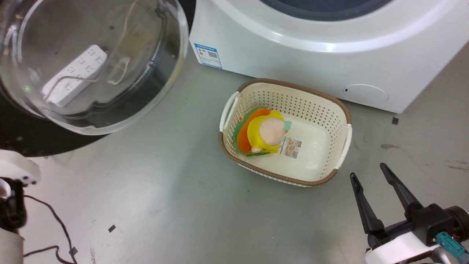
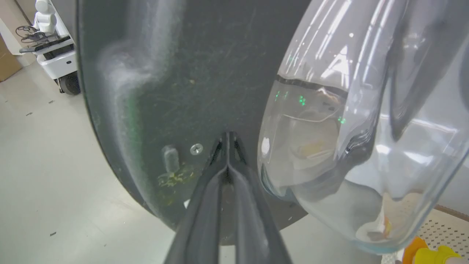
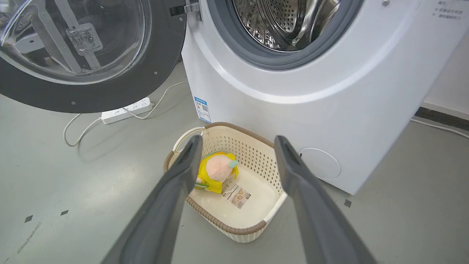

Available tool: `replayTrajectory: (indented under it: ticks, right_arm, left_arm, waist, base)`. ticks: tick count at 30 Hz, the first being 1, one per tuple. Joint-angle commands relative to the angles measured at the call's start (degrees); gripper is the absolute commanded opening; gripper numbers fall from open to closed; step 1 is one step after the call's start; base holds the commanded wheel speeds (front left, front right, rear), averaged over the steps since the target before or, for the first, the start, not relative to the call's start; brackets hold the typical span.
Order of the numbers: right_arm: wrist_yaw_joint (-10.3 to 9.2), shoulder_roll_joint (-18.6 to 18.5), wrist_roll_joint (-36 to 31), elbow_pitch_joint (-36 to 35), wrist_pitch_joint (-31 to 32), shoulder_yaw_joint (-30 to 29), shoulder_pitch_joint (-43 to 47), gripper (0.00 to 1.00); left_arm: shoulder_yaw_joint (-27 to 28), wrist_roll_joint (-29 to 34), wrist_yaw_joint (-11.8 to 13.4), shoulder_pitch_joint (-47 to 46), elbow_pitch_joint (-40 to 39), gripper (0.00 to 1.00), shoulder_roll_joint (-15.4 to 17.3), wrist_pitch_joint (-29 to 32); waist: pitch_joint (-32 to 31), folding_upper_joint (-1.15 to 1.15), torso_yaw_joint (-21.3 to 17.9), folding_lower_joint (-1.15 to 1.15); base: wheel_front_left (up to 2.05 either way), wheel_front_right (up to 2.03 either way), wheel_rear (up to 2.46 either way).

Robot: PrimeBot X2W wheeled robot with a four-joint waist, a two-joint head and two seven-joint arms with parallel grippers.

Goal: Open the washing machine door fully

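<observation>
Grey floor (image 1: 165, 190), scuffed, with a few small dark squares stuck to it. White washing machine (image 1: 293, 47) stands at the far side in the head view. It has a blue sticker (image 1: 208, 55) at its lower left corner and a round flap (image 1: 365, 93) low on the front. In the right wrist view the steel drum (image 3: 289, 22) is exposed, ringed by a grey seal (image 3: 263, 60).

Washing machine door (image 3: 121, 88) stands open on its hinge (image 3: 192, 7) at the machine's left edge. It is well away from the drum opening, with its inner face and bulging glass toward the robot. The head view puts the glass at upper left, with the black rim below it.

Left gripper (image 2: 228, 146): fingers pressed together, tips pointing at the door's black inner rim. They are just beside a screw (image 2: 196, 149) and near the edge of the glass. Cannot tell whether the tips touch the rim.

Right gripper (image 1: 368, 171): jaws spread wide, at lower right of the head view, above the floor. It is near the basket (image 1: 340, 110) but apart from it.

The basket is cream with a brown rim and sits on the floor just in front of the machine. It holds a yellow plush toy (image 1: 265, 132) with a paper tag. A white power strip (image 3: 126, 112) with its cord lies on the floor below the door.
</observation>
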Motion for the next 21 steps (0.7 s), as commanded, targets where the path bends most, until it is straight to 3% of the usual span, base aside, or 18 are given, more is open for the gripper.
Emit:
replayTrajectory:
  ticks: [1,7,14,17,21]
  right_arm:
    - [0.05,-0.63,0.05,-0.59,0.1,0.2,-0.82,1.0]
    - [0.05,-1.17,0.39,-1.11,0.54,-0.28,-0.9,1.0]
    - [0.05,0.36,1.07,0.5,-0.77,-3.8,-1.52,1.0]
    - [0.05,1.1,0.96,1.53,-1.51,-5.53,-1.73,1.0]
    - [0.05,2.69,0.24,2.78,-2.57,-7.97,-1.82,1.0]
  left_arm:
    - [0.48,-0.27,-0.39,-1.85,2.16,0.0,0.86,-0.7]
    - [0.27,-0.25,-1.73,-5.16,8.72,0.0,2.24,-3.44]
    - [-2.53,2.02,-3.22,-3.75,11.19,0.0,1.48,-7.01]
    - [-3.91,3.21,-3.71,-1.68,9.0,0.0,0.22,-8.11]
    - [-6.89,5.09,-4.37,5.88,-1.62,0.0,-4.62,-8.89]
  waist:
    - [0.37,0.0,-0.47,-0.01]
    - [0.04,0.0,-1.02,-0.01]
    - [-4.32,0.0,-2.68,-0.01]
    - [-7.25,0.0,-4.12,-0.01]
    - [-12.79,0.0,-8.52,-0.01]
  base:
    - [0.0,0.0,0.0]
    - [0.0,0.0,0.0]
    - [0.0,0.0,0.0]
    - [0.0,0.0,0.0]
    - [0.0,0.0,0.0]
